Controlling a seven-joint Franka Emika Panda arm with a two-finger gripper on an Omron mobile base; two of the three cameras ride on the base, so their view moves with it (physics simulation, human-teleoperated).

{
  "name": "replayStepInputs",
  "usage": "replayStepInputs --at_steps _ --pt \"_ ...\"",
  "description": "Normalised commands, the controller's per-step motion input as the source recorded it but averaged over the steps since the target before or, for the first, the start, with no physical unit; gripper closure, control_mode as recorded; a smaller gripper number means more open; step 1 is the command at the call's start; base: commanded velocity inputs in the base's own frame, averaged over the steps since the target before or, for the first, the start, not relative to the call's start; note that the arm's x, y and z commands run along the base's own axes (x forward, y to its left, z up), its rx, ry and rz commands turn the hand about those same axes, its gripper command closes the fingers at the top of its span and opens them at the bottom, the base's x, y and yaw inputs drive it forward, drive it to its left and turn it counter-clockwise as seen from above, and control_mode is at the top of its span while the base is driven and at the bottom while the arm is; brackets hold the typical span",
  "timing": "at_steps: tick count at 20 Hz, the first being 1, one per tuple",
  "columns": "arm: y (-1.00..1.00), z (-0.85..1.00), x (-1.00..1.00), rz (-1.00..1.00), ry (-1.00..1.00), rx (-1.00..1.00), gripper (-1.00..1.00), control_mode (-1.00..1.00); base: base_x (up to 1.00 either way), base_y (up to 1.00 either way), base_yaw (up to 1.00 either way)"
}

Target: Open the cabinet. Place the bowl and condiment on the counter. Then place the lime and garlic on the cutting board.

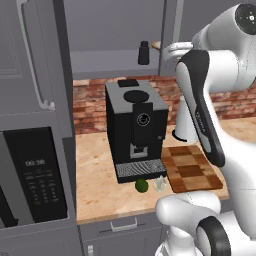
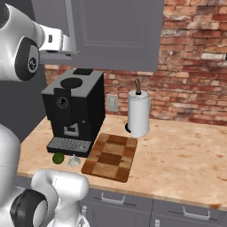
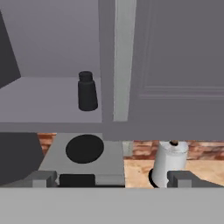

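Cabinet [image 1: 120,30]: grey wall unit above the counter. Its left side stands open, showing a pale grey shelf; the right door [image 3: 179,61] is shut, with a long vertical bar handle [image 3: 124,57] along its inner edge.

Condiment [image 1: 144,53]: small black bottle with a narrower cap, upright on the cabinet shelf, near the closed door's edge. In the hand view it stands just left of the bar handle.

Bowl [image 1: 156,44]: only a sliver of tan rim shows on the shelf, right of the bottle, mostly hidden by the closed door.

Gripper [image 3: 107,178]: raised to shelf height in front of the cabinet, jaws spread wide and holding nothing; both tips point toward the shelf, clear of the bottle.

Counter [image 2: 177,150]: beige speckled worktop against a red brick wall.

Coffee machine [image 1: 136,127]: black, with a grey top, standing on the counter directly below the open shelf.

Lime [image 1: 141,185]: dark green, on the counter at the front of the coffee machine's drip tray.

Garlic [image 1: 160,184]: whitish bulb just right of the lime, near the cutting board's left edge, not on it.

Cutting board [image 2: 111,156]: checkered wood, flat on the counter, right of the coffee machine.

Paper-towel roll [image 2: 138,113]: white, upright, behind the board.

Microwave [image 1: 35,175]: black, in the tall grey unit at left.
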Motion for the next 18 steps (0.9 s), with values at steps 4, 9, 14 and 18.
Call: replayStepInputs --at_steps 4,9,14,18 --pt "-0.12 0.05 0.42 0.0 0.0 0.0 -1.0 -1.0 0.0 0.0 0.0" --pt "-0.08 0.0 0.48 0.0 0.0 0.0 -1.0 -1.0 0.0 0.0 0.0" --pt "0.0 0.0 0.49 0.0 0.0 0.0 -1.0 -1.0 0.0 0.0 0.0" --pt "0.0 0.0 0.43 0.0 0.0 0.0 -1.0 -1.0 0.0 0.0 0.0"
